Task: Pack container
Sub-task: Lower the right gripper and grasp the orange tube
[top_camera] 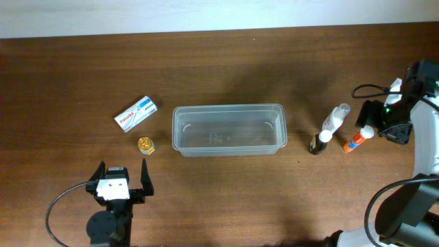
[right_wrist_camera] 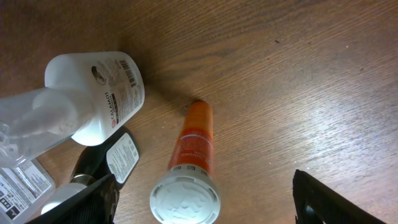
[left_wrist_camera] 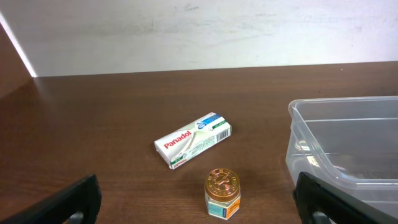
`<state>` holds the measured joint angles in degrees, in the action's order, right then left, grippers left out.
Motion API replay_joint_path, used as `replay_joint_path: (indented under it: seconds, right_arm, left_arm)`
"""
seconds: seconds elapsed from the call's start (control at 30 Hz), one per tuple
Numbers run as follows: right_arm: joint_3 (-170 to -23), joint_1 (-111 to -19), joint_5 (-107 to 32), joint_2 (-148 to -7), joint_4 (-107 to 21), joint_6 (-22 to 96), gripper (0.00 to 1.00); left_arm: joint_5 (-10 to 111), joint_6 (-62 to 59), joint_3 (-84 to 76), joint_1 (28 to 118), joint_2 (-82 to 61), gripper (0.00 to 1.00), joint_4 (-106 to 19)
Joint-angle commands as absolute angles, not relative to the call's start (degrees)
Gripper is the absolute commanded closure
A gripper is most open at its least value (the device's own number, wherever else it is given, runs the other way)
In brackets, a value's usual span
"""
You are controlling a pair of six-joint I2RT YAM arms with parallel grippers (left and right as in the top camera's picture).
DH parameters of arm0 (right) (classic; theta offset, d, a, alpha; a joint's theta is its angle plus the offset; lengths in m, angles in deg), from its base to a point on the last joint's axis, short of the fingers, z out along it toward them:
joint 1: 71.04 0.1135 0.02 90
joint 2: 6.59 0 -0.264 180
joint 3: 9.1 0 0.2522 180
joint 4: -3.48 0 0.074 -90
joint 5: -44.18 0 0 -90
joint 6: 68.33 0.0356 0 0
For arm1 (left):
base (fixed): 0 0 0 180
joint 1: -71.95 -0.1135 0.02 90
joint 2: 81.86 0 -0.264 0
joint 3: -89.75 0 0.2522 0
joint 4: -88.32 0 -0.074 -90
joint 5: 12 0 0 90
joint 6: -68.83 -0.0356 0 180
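Note:
The clear plastic container [top_camera: 180, 130] sits open and empty at the table's middle; its left end shows in the left wrist view [left_wrist_camera: 298, 143]. My left gripper [top_camera: 122, 180] stands open near the front edge, and a small gold-lidded jar [left_wrist_camera: 222, 194] rests on the table just ahead of its fingertips. A white Panadol box [left_wrist_camera: 193, 139] lies farther back. At the right, my right gripper [right_wrist_camera: 202, 208] is open, its fingers on either side of the white cap of an orange tube [right_wrist_camera: 194, 140] that stands upright on the table, with a gap on both sides.
A white spray bottle [right_wrist_camera: 93, 93] stands left of the tube, and a small dark bottle [right_wrist_camera: 109, 158] stands beside it, close to my right gripper's left finger [right_wrist_camera: 81, 202]. In the overhead view these stand right of the container, the spray bottle [top_camera: 335, 121] farthest back.

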<state>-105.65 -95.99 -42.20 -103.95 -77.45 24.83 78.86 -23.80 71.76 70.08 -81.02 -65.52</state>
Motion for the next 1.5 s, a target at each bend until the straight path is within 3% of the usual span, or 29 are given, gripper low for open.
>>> replay_joint_path:
  seconds: [0.0,0.63,0.73,1.27,1.47]
  right_arm:
    - [-104.0,-96.2,-41.5,-104.5,-76.6,24.9,0.22]
    - [-101.4,-96.2,-41.3,-104.5,-74.4,24.9,0.25]
    - [-101.3,-96.2,-40.6,-104.5,-74.3,24.9,0.31]
    - [-98.6,-95.7,-40.0,-104.7,-71.7,24.9,0.33]
    - [-98.6,-93.7,-40.5,-104.8,-71.8,24.8,0.41]
  left_arm:
    - [79.3,-24.7,72.3,69.8,-81.5,0.01,-65.8]
    - [79.3,-24.7,72.3,69.8,-81.5,0.00,-65.8]
    - [79.2,-24.7,72.3,69.8,-81.5,0.00,-65.8]
    - [79.3,-24.7,72.3,69.8,-81.5,0.01,-65.8]
    - [79.3,-24.7,72.3,69.8,-81.5,0.01,-65.8]
